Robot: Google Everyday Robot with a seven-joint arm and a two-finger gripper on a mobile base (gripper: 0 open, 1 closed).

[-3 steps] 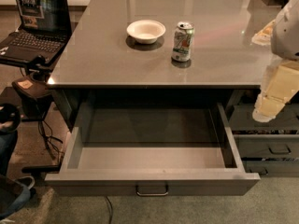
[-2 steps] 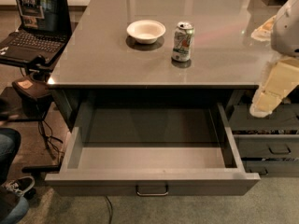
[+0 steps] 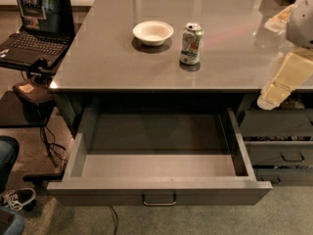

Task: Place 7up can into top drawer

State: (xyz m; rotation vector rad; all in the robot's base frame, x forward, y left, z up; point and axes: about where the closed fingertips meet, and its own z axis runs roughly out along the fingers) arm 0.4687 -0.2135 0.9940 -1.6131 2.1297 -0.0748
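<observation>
The 7up can (image 3: 191, 43) stands upright on the grey countertop (image 3: 98, 67), just right of a white bowl (image 3: 153, 32). The top drawer (image 3: 159, 191) is pulled wide open below the counter's front edge, and its inside looks empty. Its small metal loop handle (image 3: 159, 200) sits centred on the front. My gripper (image 3: 269, 101), on a cream-coloured arm, hangs at the right edge of the view, over the counter's front right corner. It is well right of the can and holds nothing that I can see.
Narrower grey drawers (image 3: 279, 153) with dark handles stack at the right. An open laptop (image 3: 36, 23) sits on a stand at the left, with cables below. A person's jeans leg and shoe (image 3: 14, 197) are at the lower left.
My gripper has moved slightly up and to the left at the right edge. The person's leg at the left has shifted. The can, bowl and drawer have not moved.
</observation>
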